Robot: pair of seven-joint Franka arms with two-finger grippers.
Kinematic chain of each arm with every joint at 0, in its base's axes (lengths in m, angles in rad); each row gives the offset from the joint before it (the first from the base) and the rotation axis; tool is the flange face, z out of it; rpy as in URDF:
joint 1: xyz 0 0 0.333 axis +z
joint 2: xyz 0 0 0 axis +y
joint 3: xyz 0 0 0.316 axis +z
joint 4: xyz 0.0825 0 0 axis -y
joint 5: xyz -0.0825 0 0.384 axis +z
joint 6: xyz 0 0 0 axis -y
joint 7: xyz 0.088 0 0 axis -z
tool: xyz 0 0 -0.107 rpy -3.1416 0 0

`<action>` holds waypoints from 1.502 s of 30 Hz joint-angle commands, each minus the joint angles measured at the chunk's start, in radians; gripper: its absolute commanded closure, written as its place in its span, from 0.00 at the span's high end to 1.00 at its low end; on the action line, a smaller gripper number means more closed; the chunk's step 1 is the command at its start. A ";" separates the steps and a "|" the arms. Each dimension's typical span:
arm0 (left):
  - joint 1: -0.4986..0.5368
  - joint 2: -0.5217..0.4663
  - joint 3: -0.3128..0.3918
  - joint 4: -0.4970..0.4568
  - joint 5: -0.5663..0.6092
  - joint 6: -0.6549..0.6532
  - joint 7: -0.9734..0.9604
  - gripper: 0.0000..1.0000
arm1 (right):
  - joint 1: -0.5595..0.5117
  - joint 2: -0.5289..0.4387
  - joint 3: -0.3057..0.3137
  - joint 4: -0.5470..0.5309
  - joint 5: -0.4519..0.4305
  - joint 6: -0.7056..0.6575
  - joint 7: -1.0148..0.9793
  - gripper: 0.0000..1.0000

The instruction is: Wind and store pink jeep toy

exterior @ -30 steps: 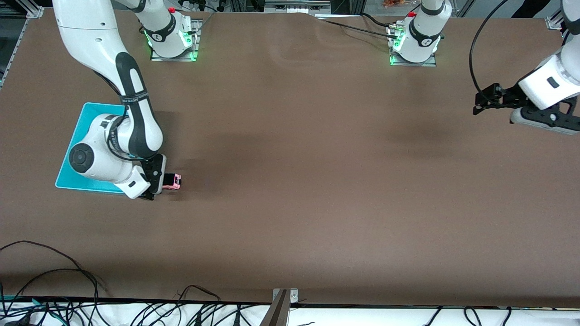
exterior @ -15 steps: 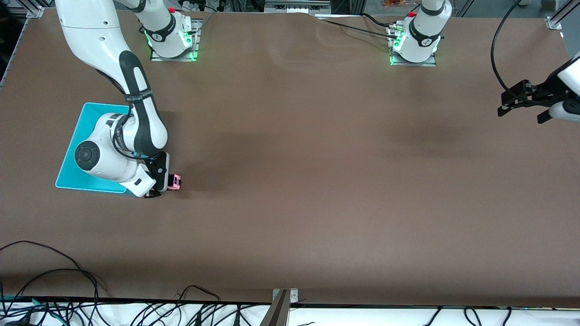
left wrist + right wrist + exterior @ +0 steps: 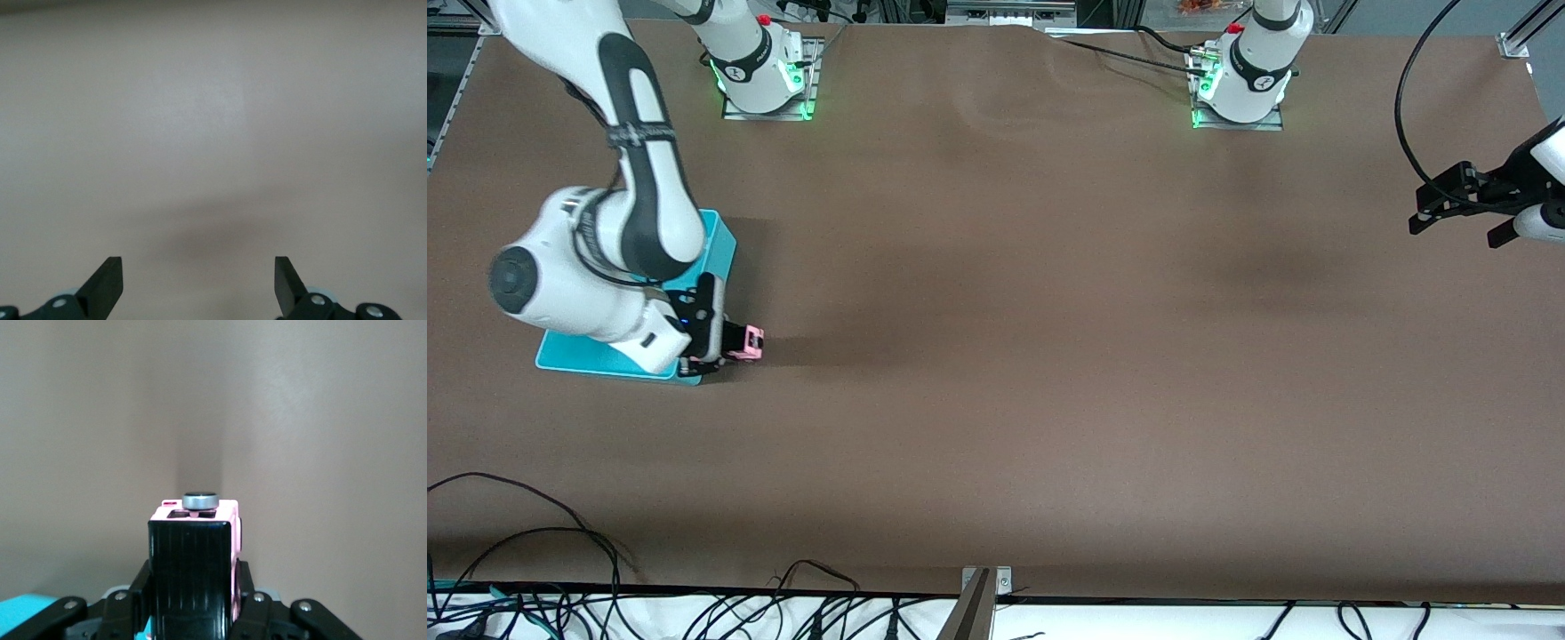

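In the front view, the right gripper [image 3: 725, 342] is seen at the middle left of the frame, carried by the white right arm [image 3: 618, 222] that descends from the upper left corner, and it is clamped on the pink jeep toy [image 3: 749, 342]. The toy is held in the air at the corner of the turquoise bin [image 3: 600, 356], over the bin's edge and the brown table [image 3: 1005, 356] just beside it, with the pink body pointing toward the frame's centre. Most of the bin is covered by the arm, so that only its lower rim and its upper right corner are shown. The left gripper [image 3: 1427, 209] is found at the right edge of the frame, a little above mid-height, hanging over bare table at the left arm's end while that arm waits; its fingers are spread apart and nothing is held between them. In the left wrist view, only plain table is shown, with the two dark fingertips [image 3: 107, 283] rising from the bottom edge, set wide apart, and a soft shadow lying on the surface between them. In the right wrist view, the toy [image 3: 193, 560] is seen at the lower centre of the frame, its black roof facing the camera, its pink body showing at the sides and a round grey disc on top at its tip. It is gripped from both sides by the closed fingers [image 3: 248, 597], and a corner of the turquoise bin [image 3: 20, 613] is visible at the lower left.
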 commanded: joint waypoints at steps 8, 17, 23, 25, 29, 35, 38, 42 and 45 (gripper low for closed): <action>0.001 0.033 -0.006 0.053 0.020 -0.019 -0.004 1.00 | 0.002 -0.153 -0.198 -0.053 -0.098 -0.258 -0.036 0.08; 0.003 0.035 -0.004 0.051 0.018 -0.021 -0.004 1.00 | 0.002 -0.252 -0.231 -0.295 -0.178 -0.096 -0.040 0.08; 0.003 0.035 -0.006 0.051 0.018 -0.021 -0.004 1.00 | -0.003 -0.259 -0.234 -0.416 -0.181 0.047 -0.060 0.08; 0.003 0.035 -0.004 0.051 0.018 -0.021 -0.004 1.00 | -0.007 -0.257 -0.237 -0.455 -0.181 0.102 -0.105 0.08; 0.003 0.035 -0.004 0.051 0.018 -0.021 -0.004 1.00 | -0.009 -0.246 -0.241 -0.499 -0.178 0.170 -0.142 0.08; 0.003 0.035 -0.004 0.051 0.018 -0.021 -0.004 1.00 | -0.015 -0.217 -0.241 -0.504 -0.172 0.179 -0.143 0.09; 0.003 0.035 -0.006 0.051 0.018 -0.021 -0.004 1.00 | -0.018 -0.207 -0.241 -0.507 -0.172 0.186 -0.143 0.10; 0.003 0.035 -0.004 0.051 0.018 -0.021 -0.004 1.00 | -0.018 -0.197 -0.241 -0.512 -0.164 0.187 -0.143 0.18; 0.003 0.035 -0.004 0.051 0.018 -0.021 -0.004 1.00 | -0.018 -0.182 -0.241 -0.512 -0.159 0.192 -0.143 0.29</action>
